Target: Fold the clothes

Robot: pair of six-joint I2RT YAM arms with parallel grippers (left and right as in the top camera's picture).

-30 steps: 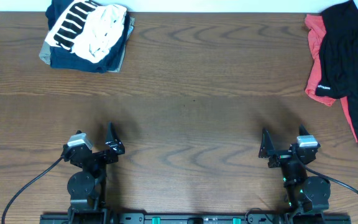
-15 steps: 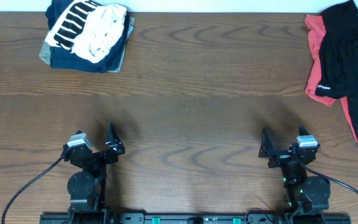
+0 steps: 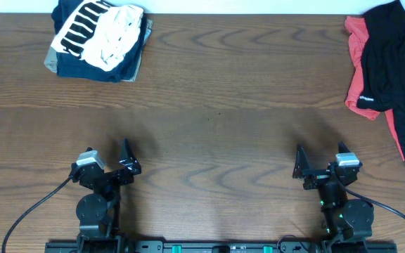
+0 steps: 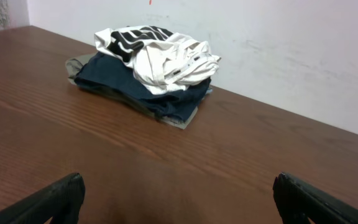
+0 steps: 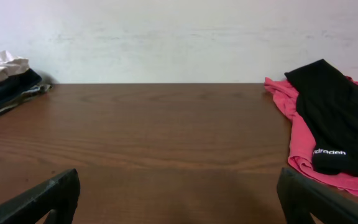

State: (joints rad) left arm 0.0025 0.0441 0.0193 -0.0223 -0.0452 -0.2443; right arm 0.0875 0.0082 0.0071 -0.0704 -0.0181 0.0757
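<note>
A large black garment (image 3: pixel 394 60) with a tiny white logo lies crumpled over a coral-red T-shirt (image 3: pixel 358 67) at the table's far right edge. Both also show in the right wrist view, the black garment (image 5: pixel 334 118) on top of the coral-red T-shirt (image 5: pixel 297 143). My left gripper (image 3: pixel 124 160) is open and empty near the front left, its fingertips wide apart in the left wrist view (image 4: pixel 179 196). My right gripper (image 3: pixel 299 166) is open and empty near the front right, far from the garments; it also shows in the right wrist view (image 5: pixel 179 196).
A stack of clothes (image 3: pixel 98 40) sits at the far left: a white and black striped piece on dark navy and olive fabric, also in the left wrist view (image 4: pixel 148 68). A white wall runs behind the wooden table (image 3: pixel 209 105).
</note>
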